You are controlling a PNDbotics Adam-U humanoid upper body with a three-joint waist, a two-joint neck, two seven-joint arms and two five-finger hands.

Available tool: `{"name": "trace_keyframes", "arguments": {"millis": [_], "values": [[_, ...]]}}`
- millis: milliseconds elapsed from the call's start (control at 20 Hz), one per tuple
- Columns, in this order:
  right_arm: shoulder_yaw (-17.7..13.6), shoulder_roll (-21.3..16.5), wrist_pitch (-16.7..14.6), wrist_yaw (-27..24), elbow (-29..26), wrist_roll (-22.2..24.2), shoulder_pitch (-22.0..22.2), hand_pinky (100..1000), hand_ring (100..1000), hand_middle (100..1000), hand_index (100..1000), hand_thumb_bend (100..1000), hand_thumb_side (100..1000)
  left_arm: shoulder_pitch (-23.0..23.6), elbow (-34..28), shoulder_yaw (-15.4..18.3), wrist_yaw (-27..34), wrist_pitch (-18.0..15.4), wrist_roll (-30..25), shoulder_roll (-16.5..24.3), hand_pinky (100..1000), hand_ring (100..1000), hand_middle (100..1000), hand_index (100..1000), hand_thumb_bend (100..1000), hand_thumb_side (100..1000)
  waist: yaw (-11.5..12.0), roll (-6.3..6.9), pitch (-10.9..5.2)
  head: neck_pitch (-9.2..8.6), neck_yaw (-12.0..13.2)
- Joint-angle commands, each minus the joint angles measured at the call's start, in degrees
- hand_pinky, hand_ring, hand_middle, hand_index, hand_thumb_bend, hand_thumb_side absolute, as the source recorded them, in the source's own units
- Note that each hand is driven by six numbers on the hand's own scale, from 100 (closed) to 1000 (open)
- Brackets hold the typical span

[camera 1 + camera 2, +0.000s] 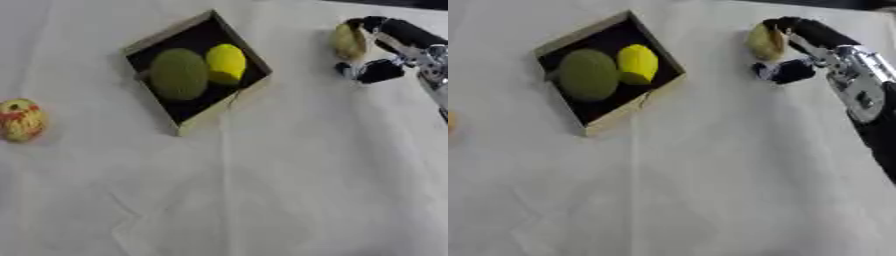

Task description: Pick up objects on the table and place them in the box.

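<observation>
Olive-yellow oval fruit (764, 42) between right hand's open fingers.

No text, label, brand, number or sign can be read on anything in either view.
</observation>
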Motion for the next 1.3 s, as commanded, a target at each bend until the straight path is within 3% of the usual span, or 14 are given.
{"name": "trace_keyframes", "arguments": {"millis": [50,600,750,850,1100,1300], "values": [[-0.44,-1.13,0.38,0.29,0.55,-0.83,-0.19,934,1000,866,1000,102,480,-0.58,-1.14,0.16,-0.27,-0.08,0.25,1.16,718,776,734,828,100,559,0.03,1.02,-0.37,-0.96,-0.15],[0.02,-1.01,2.33,-3.32,-0.37,-7.29,-0.39,888,927,718,885,100,321,-0.65,-1.14,-0.03,-0.35,0.1,0.11,1.1,719,776,734,829,100,559,-0.21,1.13,-0.39,-0.69,-0.31],[-0.04,-1.15,2.34,-3.7,-1.09,-8.71,-0.59,849,842,578,784,100,298,-0.57,-1.14,-0.06,-0.31,0.21,0.07,1.1,719,776,733,829,100,560,-0.46,1.08,-0.66,-0.46,-0.34],[-0.17,-1.2,2.83,-3.31,-1.82,-12.22,-0.65,828,791,514,717,100,273,-0.57,-1.14,-0.11,-0.25,0.32,0.02,1.1,719,777,734,829,100,560,-0.62,1.02,-0.85,-0.36,-0.34],[0.56,-1.61,1.86,-3.63,-4.46,-20.87,-0.84,808,739,462,650,100,229,-0.49,-1.14,-0.19,-0.07,0.6,-0.13,1.21,719,777,734,829,100,561,-1.18,0.75,-1.74,0.5,-0.39],[1.3,-1.96,0.45,-6.35,-6.89,-21.74,-0.89,810,723,441,637,100,206,-0.16,-1.14,-0.19,0.15,0.81,-0.24,1.3,719,777,734,829,100,562,-1.64,0.49,-2.8,1.32,-0.35]]}}
